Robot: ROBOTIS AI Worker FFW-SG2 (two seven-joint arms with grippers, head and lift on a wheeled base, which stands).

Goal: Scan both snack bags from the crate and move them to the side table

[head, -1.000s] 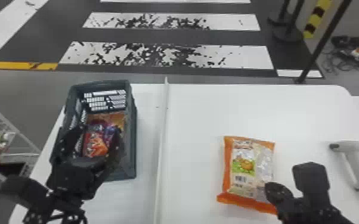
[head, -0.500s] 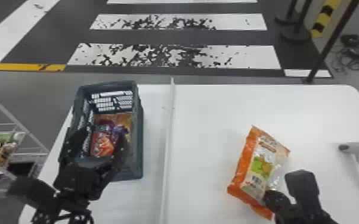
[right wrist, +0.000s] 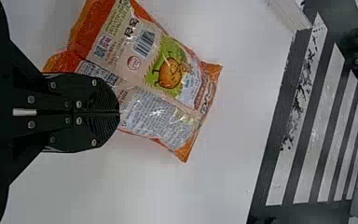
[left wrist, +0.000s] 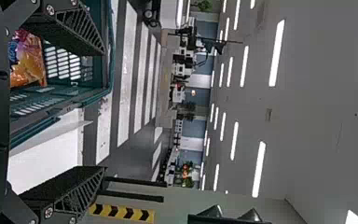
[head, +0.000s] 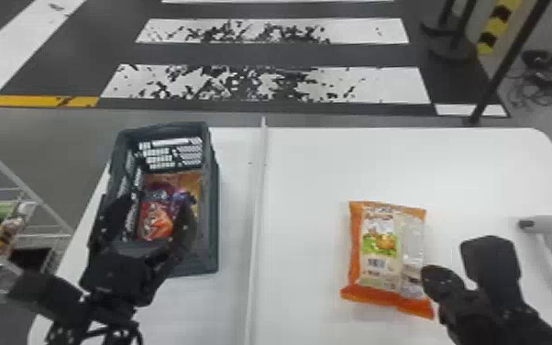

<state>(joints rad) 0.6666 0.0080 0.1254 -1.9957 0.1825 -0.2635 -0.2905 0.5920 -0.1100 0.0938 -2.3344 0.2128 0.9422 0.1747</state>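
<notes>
Head view gives me the relation that counts: the orange-edged snack bag (head: 387,257) lies flat on the white worktop (head: 307,192), immediately to the left of my right claw (right wrist: 119,113), with its long axis running roughly away from me. The right claw is much the nearer one, its fingertips at the bag's right-hand edge, towards the near end. Its two fingers meet along their length in the right wrist view; whether they have a fold of film pinched between them I can't tell. If they have, I judge a lift could follow; if not, I'd need to part them and take that edge properly. The barcode (right wrist: 144,43) faces up, and the handheld scanner (head: 550,225) lies over on the right claw's other side, so the bag and the scanner have the claw between them.

My left claw (left wrist: 103,111) is spread wide at the near part of the crate (head: 211,211), over on the left, well apart from the bag.

As for what I can't make out: the claw covers part of the bag's near end in the right wrist view, and the red and purple snack packets (head: 156,220) in the crate overlap and are partly masked by the left claw, so I can't count them
</notes>
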